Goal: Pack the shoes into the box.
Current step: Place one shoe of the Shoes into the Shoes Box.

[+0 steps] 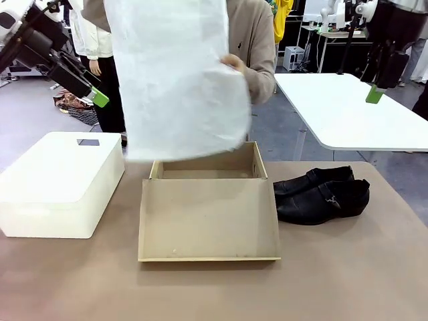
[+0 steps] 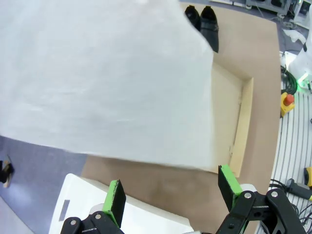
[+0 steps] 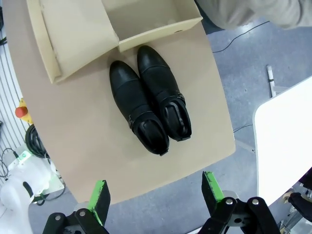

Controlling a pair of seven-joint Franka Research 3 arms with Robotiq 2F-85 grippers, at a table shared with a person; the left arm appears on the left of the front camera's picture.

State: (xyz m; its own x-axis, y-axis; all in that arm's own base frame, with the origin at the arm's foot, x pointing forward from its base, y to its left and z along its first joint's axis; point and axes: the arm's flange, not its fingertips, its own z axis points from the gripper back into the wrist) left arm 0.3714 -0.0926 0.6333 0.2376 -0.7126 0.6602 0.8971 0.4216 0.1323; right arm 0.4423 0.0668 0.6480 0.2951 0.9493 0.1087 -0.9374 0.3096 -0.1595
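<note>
**Inspector:** Right gripper (image 3: pixel 155 184): jaws wide apart, nothing between them. The shoes (image 3: pixel 148 105) lie straight ahead of the jaws, side by side and touching. Their toes sit just beside the box (image 3: pixel 161 34), which lies beyond.

**Assessor:** Left gripper (image 2: pixel 170 183)?

**Inspector:** Jaws also apart and empty. A person's hand (image 1: pixel 233 63) holds up a white tissue sheet (image 2: pixel 102 73) ahead of them. It hides most of the box, so the interior cannot be fully checked.

**Assessor:** Handling?

**Inspector:** Glossy leather, judged slippery and moderately heavy. Toe and heel are likely stiff, the uppers softer. Recommend gripping the heel collar, one pad inside the opening.
</note>
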